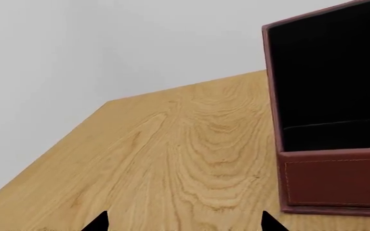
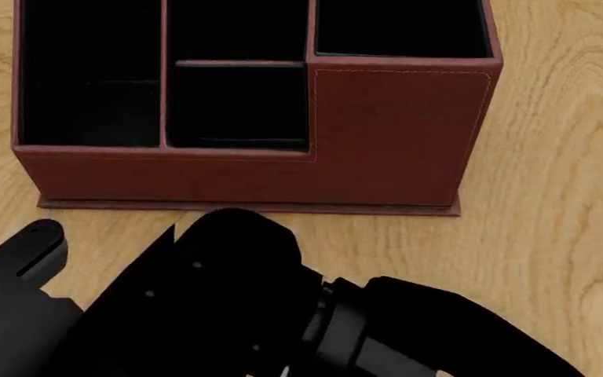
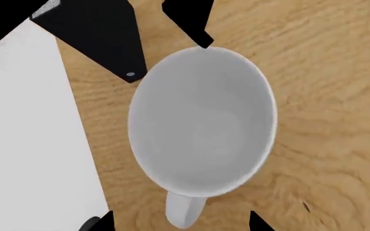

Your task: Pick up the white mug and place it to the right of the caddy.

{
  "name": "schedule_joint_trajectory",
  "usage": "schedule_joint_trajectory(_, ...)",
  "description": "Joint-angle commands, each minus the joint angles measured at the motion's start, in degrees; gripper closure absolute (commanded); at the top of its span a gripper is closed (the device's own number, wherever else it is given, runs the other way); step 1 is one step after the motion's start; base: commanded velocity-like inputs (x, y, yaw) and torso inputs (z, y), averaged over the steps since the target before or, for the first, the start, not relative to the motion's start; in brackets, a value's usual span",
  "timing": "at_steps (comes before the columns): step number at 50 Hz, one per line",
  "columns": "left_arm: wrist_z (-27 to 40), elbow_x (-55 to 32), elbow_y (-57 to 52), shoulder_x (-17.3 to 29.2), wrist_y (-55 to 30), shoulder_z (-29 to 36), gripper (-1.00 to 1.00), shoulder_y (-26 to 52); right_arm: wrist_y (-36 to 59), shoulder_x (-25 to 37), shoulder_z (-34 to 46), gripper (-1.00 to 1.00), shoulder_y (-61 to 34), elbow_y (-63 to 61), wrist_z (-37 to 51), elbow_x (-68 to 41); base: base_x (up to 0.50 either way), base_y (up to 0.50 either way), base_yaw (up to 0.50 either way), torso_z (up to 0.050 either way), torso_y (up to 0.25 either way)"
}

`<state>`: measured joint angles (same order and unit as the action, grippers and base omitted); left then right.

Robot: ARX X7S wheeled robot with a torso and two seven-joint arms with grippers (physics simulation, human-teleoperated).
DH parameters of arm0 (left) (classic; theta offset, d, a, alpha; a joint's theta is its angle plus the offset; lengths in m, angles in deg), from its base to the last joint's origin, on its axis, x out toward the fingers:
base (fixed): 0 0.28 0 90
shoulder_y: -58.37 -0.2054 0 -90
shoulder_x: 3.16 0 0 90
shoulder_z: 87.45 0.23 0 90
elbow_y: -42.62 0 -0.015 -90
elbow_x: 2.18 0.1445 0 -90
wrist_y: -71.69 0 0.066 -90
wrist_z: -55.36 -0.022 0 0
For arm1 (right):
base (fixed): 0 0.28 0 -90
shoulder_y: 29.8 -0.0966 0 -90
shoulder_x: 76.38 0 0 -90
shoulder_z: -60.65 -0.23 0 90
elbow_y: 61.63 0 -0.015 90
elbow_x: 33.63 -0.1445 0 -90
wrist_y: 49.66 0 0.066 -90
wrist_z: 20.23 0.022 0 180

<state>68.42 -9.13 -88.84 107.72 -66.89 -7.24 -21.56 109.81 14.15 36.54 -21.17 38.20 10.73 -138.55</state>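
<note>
While the caddy (image 2: 385, 133) sits empty, the white mug (image 3: 201, 125) holds nothing.

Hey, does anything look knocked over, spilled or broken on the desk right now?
Nothing stands out. The white mug sits upright and empty on the wooden table, and the caddy stands square with its compartments intact.

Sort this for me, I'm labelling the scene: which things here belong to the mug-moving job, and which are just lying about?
Belongs to the job:
- white mug, seen from straight above in the right wrist view
- caddy, its compartments showing only black lining

Just there:
- wooden table
- white surface beside the mug; I cannot tell what it is
</note>
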Motion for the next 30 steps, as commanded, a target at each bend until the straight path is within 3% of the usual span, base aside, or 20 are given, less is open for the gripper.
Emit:
schedule_joint_trajectory(1, 0.13, -0.02, 0.97, 0.12, 0.82, -0.10, -1.00, -0.13, -4.41, -0.30, 6.23, -1.00, -1.37, 2.15, -7.14, 2.57, 0.00, 0.00, 0.00, 0.000, 0.000)
schedule_joint_trajectory(30, 0.21, -0.41, 2.62, 0.16, 3.09, -0.65, -1.00, -1.55, -17.06, -0.48, 22.89, -1.00, -4.00, 3.65, -11.79, -4.79, 0.00, 0.00, 0.00, 0.000, 0.000)
